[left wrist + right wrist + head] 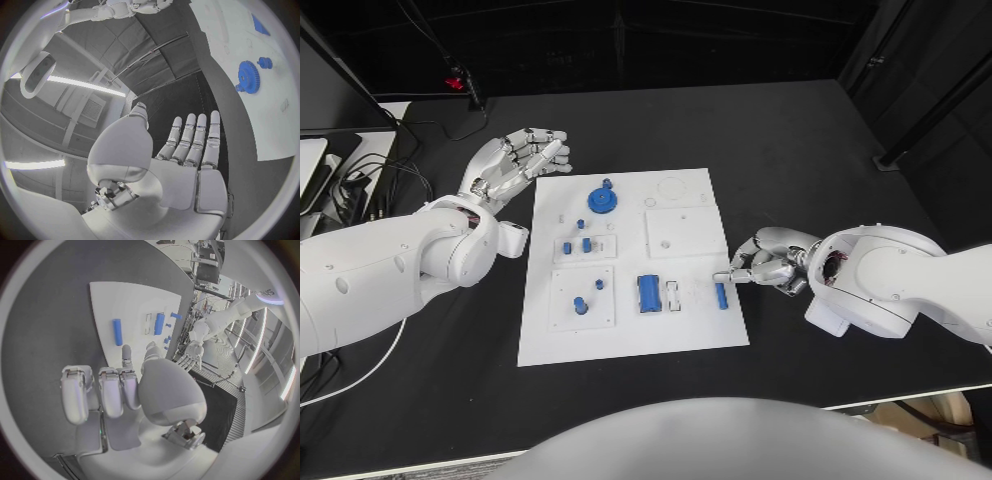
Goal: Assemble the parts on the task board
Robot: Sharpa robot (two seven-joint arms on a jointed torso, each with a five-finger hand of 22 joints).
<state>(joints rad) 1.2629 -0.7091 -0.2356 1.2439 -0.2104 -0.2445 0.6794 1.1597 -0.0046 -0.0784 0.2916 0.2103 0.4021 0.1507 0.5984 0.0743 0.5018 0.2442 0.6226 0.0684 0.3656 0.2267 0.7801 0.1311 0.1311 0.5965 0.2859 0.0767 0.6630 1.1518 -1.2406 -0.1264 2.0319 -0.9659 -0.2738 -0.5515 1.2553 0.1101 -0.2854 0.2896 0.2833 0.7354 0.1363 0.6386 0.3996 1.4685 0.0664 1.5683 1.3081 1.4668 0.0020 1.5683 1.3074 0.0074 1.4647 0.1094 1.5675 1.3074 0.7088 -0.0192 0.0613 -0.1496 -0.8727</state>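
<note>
Risk first: slim blue rod-shaped peg [721, 295] lying flat near right edge of white rectangular task board [629, 335], just beside fingertips of right silver hand [764, 264]; likely to roll or skid off toward black table [776, 140] if nudged sideways rather than pinched cleanly from above. Long axis running away from robot, roughly parallel to board's right edge, neither end raised; same peg seen lengthwise in right wrist view [117, 332]. Right hand low at board's edge, most fingers curled in, thumb and one finger reaching toward peg; holding nothing as far as can be told, contact with peg unclear. Left silver hand [514, 160] raised off board's far left corner, fingers straight and spread, palm empty. Broad blue gear wheel [602, 200] lying flat on far part of board. Wider blue block [649, 293] well left of peg, with a white piece between them, not easily bumped by a clumsy approach.
</note>
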